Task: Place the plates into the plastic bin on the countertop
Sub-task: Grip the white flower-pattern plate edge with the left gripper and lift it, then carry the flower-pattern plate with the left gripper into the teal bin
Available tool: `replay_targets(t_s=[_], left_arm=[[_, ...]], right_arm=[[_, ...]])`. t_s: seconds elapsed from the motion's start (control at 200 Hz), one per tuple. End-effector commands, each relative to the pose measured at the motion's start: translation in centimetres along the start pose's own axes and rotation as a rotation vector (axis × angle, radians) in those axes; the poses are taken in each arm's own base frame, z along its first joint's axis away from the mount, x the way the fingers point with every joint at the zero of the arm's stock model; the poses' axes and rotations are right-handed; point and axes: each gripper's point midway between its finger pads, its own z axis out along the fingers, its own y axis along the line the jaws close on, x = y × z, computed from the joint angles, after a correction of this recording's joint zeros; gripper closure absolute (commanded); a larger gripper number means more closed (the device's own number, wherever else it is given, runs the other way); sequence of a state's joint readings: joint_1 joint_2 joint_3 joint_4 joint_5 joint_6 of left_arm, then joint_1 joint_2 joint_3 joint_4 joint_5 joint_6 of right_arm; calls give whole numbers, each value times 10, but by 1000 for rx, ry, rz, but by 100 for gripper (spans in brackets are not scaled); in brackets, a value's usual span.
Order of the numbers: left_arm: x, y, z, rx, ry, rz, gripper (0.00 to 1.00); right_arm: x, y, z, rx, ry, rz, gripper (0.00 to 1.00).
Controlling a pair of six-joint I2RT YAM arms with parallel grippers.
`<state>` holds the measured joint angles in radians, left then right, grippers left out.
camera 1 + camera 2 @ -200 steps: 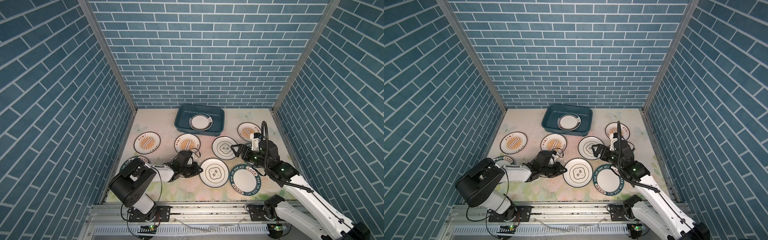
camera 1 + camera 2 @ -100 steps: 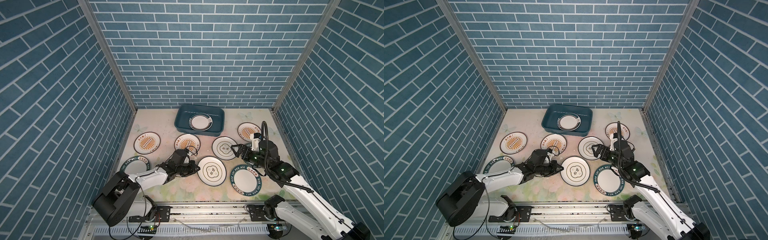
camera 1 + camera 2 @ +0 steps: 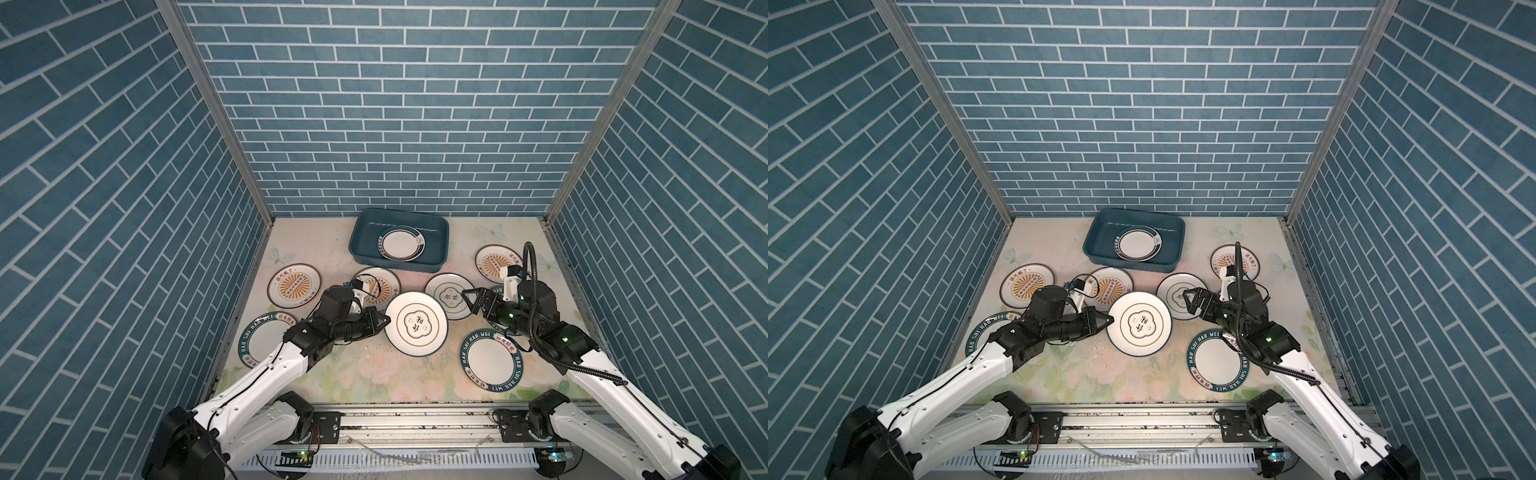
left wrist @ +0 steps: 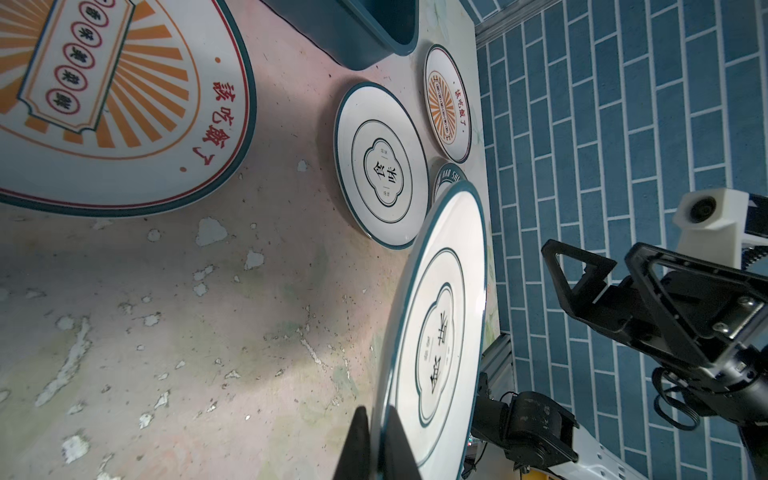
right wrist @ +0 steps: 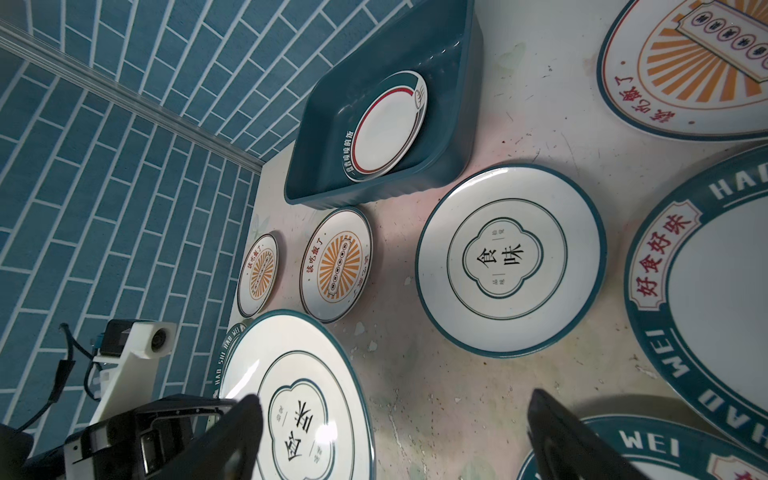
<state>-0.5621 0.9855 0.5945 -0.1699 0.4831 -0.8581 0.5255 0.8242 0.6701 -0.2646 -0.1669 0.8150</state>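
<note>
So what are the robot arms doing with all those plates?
They are putting plates into the teal bin. The left gripper is shut on the rim of a white plate with a clover-shaped outline and holds it up, tilted, above the countertop. The right gripper is open, holding nothing, over a matching plate that lies flat. One green-rimmed plate sits in the bin; the other plates lie on the countertop.

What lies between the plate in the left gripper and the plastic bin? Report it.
Only a bare strip of countertop, flanked by a sunburst plate and a quatrefoil plate lying flat; both top views show it.
</note>
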Motion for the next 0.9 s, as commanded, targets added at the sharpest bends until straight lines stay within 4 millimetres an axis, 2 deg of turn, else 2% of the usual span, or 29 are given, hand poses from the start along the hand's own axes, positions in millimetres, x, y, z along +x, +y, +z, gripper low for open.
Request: replay_targets(t_s=[0.0,0.355,0.42,0.455,0.69,0.895], left_arm=[[-4,-5,-6,0,-2,14,100],[-20,-27,-14,37,-35,37,100],[-20,-25,-13,33,-31,40,100],[-29,-36,-16,52,-45,55,100],[-57,-49,-14,58,-67,73,100],[-103,-53,-8,57,-105,62,100]], right_arm=[[-12,17,-9,-57,-43,-12,1],[-17,23,-12,-72,-61,-46,1],[-20,25,-12,-71,-66,-53,1],[-21,26,-11,-73,-65,-60,1],[-32,39,-9,-91,-70,-102,1],[-48,52,-8,-106,-99,-150,1]])
